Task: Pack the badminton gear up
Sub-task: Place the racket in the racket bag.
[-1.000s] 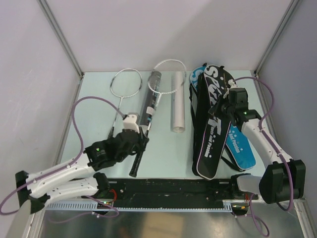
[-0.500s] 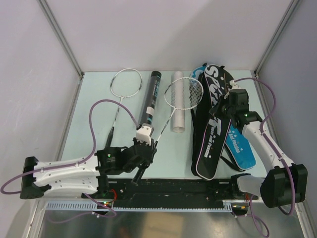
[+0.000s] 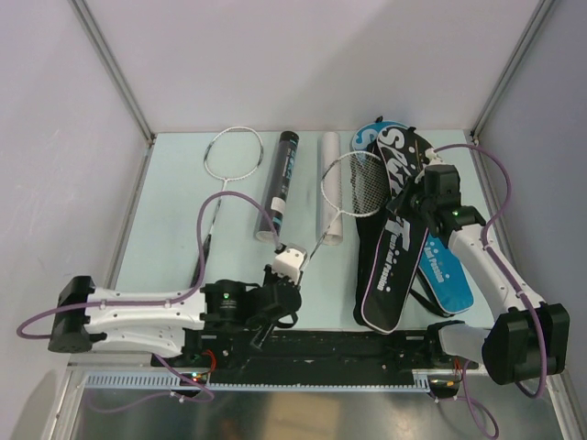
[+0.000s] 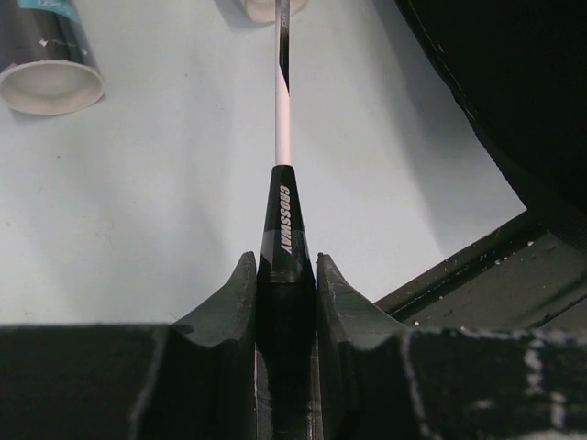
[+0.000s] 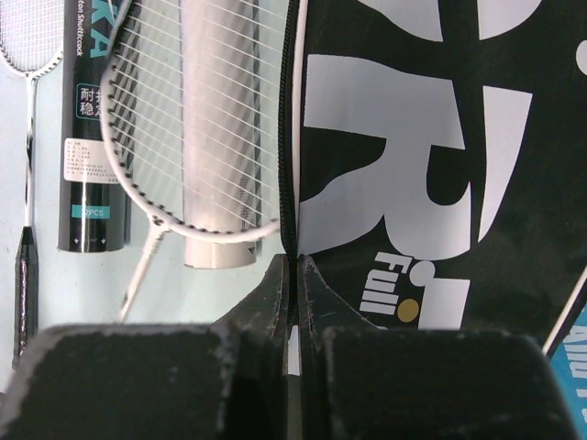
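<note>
My left gripper (image 3: 281, 295) (image 4: 286, 266) is shut on the black handle (image 4: 283, 220) of a white-headed racket (image 3: 356, 183), held above the table near its front edge. The racket's head (image 5: 193, 119) lies over the pale tube at the open edge of the black racket bag (image 3: 393, 252). My right gripper (image 3: 418, 196) (image 5: 295, 266) is shut on the bag's zipper edge (image 5: 293, 137), holding the flap up. A second racket (image 3: 233, 152) lies flat at the back left. The long black tube (image 3: 283, 183) lies beside it. No shuttlecocks show.
A pale grey tube (image 3: 328, 192) lies between the black tube and the bag. A blue cover (image 3: 446, 268) shows under the bag's right side. A black rail (image 3: 312, 346) runs along the table's near edge.
My left arm has slid right and toward the near edge, swinging the held racket's head rightward from over the black tube to the bag's opening. The right gripper has kept its hold on the flap.
</note>
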{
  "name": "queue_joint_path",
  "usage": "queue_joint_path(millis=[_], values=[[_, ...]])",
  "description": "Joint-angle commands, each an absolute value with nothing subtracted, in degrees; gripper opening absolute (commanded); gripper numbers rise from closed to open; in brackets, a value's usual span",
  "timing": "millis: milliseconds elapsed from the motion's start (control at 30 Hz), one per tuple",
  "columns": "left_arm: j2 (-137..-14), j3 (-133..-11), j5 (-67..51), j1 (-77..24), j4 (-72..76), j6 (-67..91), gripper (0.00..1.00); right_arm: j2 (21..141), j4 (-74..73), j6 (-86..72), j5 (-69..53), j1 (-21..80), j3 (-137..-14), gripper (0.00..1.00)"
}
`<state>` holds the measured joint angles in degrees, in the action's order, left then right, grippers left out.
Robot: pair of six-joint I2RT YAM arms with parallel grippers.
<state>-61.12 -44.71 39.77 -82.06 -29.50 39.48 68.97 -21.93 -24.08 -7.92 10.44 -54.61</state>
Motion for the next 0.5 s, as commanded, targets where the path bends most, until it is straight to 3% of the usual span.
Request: queue_joint_path(millis=[0, 467], values=[[-63.4, -48.6, 43.2, -83.4, -23.6, 37.4, 0.00, 68.0, -17.6, -25.3, -9.2, 10.8, -55.1, 0.00], [-75.3, -60.1, 38.2, -83.4, -18.6, 34.7, 0.00, 66.5, -14.6, -29.4, -17.3, 12.3, -53.9, 0.00]])
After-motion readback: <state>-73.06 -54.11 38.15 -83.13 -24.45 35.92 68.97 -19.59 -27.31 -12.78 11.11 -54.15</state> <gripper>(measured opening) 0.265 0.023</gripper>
